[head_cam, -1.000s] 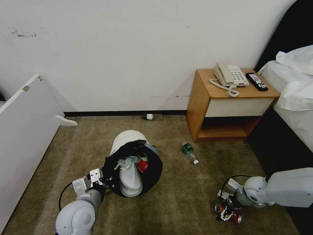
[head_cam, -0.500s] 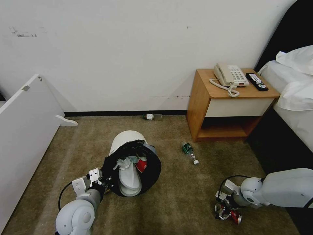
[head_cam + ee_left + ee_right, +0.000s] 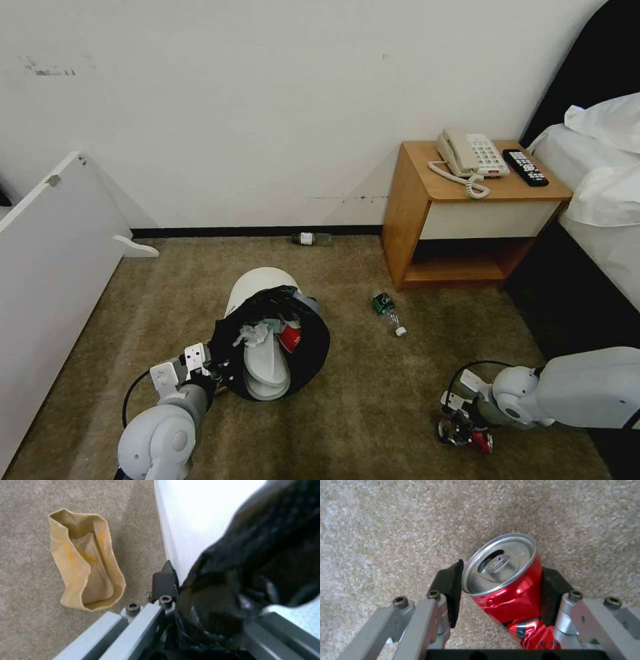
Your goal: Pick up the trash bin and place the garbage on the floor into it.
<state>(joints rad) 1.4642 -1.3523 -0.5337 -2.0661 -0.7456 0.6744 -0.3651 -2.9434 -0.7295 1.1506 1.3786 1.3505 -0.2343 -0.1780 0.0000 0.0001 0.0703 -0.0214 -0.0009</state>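
open carpet [image 3: 373,407] between arms, nightstand [image 3: 467,213] (wall side) blocking right

Two grippers are counted, the left gripper [image 3: 212,365] and the right gripper [image 3: 462,431]. One trash bin [image 3: 257,283] is seen, and inside it two slippers [image 3: 265,367], one wad of tissue [image 3: 252,333] and one red packet [image 3: 291,337] are made out. One red can [image 3: 506,585] is counted on the carpet [image 3: 373,400], along with two bottles, one [image 3: 387,311] near the nightstand [image 3: 467,220] and one [image 3: 311,238] by the wall, and one paper bag [image 3: 83,572]. One telephone [image 3: 471,155] and one remote control [image 3: 525,167] are counted.
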